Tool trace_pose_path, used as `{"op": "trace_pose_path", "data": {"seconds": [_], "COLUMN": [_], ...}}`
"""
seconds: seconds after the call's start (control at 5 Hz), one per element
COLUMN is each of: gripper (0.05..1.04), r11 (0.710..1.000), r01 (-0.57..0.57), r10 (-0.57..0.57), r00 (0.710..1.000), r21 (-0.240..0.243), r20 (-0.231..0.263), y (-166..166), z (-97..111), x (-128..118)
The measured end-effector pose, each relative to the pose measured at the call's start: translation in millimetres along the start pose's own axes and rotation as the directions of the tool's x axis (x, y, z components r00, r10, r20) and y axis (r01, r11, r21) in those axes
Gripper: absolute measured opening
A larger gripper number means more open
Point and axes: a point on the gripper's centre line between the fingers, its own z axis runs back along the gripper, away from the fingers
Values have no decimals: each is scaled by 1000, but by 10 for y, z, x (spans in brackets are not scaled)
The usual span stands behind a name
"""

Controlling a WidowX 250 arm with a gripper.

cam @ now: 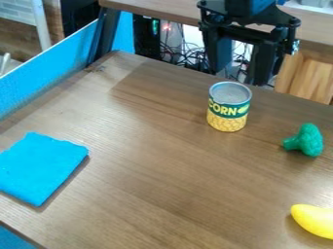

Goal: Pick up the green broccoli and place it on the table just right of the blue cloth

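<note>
Passage: between blue cloth [40, 168] and can [228, 108] | Obstacles: can, broccoli [307, 140], yellow fruit [315, 222]

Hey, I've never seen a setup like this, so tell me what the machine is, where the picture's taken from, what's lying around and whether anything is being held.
The machine is a black robot arm, entering at the picture's top edge. The picture comes from a fixed camera looking down at a slant on a brown wood-grain table.

The arm's black two-fingered end effector works like a hand. Its fingers are apart with nothing between them, so it holds nothing.

Nearest to it stands an upright metal corn can with a green and yellow label. To the picture's right lies a green toy broccoli floret, with a smooth yellow banana-like piece at the edge. A bright blue cloth lies at the left.
</note>
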Motion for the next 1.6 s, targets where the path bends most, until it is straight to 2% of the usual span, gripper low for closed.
{"op": "trace_pose_path", "data": {"seconds": [0.2,0.4,0.6,0.8,1.0,1.2,1.4,1.6], "gripper": [1001,1001,1001,1001,1001,1001,1001,1001], "r11": [1000,996,968,933,886,835,794,799], "r01": [4,84,243,357,464,535,600,596], "r10": [-4,-85,-249,-359,-463,-546,-607,-602], "r00": [999,994,964,929,885,835,788,789], "r21": [1,-27,-63,-42,25,127,95,81], "r20": [-40,-62,-93,-86,-46,73,97,125], "y": [0,-29,-46,-12,52,-110,-328,-391], "z": [-130,-382,-693,-885,-1100,-1270,-1509,-1582], "x": [-31,26,151,351,567,815,871,968]}}
